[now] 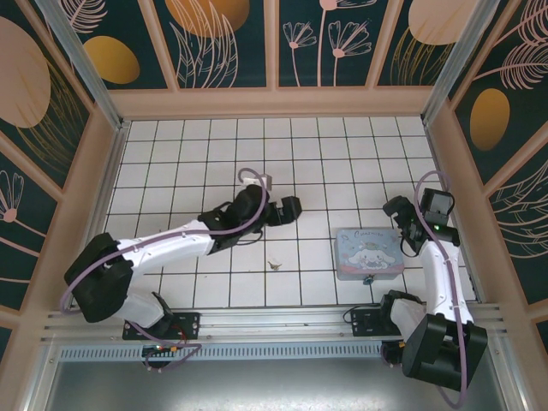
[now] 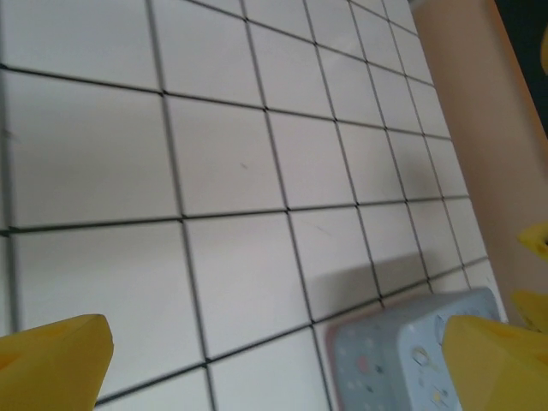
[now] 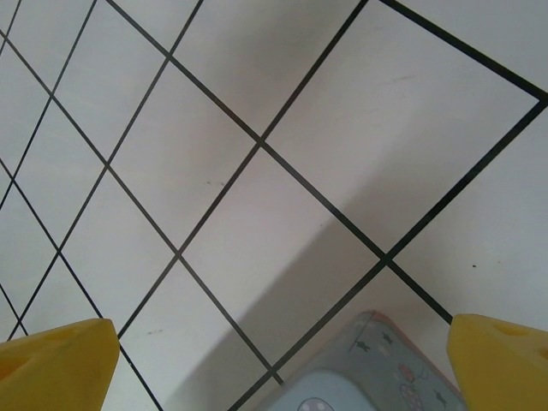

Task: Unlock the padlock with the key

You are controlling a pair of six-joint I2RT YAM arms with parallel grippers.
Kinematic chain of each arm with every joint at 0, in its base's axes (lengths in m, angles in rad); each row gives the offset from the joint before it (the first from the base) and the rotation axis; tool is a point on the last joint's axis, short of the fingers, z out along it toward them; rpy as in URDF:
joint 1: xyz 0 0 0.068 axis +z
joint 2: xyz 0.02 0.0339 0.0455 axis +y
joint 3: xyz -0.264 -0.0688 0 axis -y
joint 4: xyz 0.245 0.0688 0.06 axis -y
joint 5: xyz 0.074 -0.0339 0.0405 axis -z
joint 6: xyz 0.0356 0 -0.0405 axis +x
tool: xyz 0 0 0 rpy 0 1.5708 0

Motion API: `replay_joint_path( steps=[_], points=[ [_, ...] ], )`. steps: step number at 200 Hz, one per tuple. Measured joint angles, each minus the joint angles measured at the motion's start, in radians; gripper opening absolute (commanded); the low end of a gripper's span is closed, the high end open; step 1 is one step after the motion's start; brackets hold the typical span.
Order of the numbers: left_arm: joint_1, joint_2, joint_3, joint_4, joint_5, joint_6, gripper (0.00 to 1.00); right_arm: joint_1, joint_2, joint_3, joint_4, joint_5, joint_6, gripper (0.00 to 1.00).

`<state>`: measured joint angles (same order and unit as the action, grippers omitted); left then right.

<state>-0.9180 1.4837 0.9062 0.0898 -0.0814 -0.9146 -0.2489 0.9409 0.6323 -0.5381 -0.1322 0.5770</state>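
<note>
Left gripper (image 2: 274, 364) fingers spread wide, nothing held; right gripper (image 3: 278, 364) same, wide and empty. Padlock (image 1: 368, 279) on latch at near edge of pale blue tin (image 1: 368, 250). Key (image 1: 276, 264) flat on tile, well left of padlock, near left gripper. Right gripper hovers beyond tin's far right corner.

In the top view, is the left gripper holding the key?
No, the key lies loose on a white tile, clearly apart from the left gripper.
</note>
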Motion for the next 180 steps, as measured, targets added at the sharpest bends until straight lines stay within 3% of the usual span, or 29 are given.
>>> replay_joint_path(
  steps=[36, 92, 180],
  points=[
    [-0.082, 0.083, 0.063, 0.041, 0.018, -0.057, 0.99, 0.000, 0.000, -0.002, -0.009, 0.008, 0.018, 0.99],
    [-0.141, 0.229, 0.150, 0.125, 0.087, -0.127, 0.99, 0.011, 0.000, -0.039, -0.008, 0.006, 0.036, 0.99],
    [-0.212, 0.388, 0.203, 0.214, 0.205, -0.214, 0.99, 0.153, -0.007, -0.095, 0.032, -0.029, 0.095, 0.96]
  ],
)
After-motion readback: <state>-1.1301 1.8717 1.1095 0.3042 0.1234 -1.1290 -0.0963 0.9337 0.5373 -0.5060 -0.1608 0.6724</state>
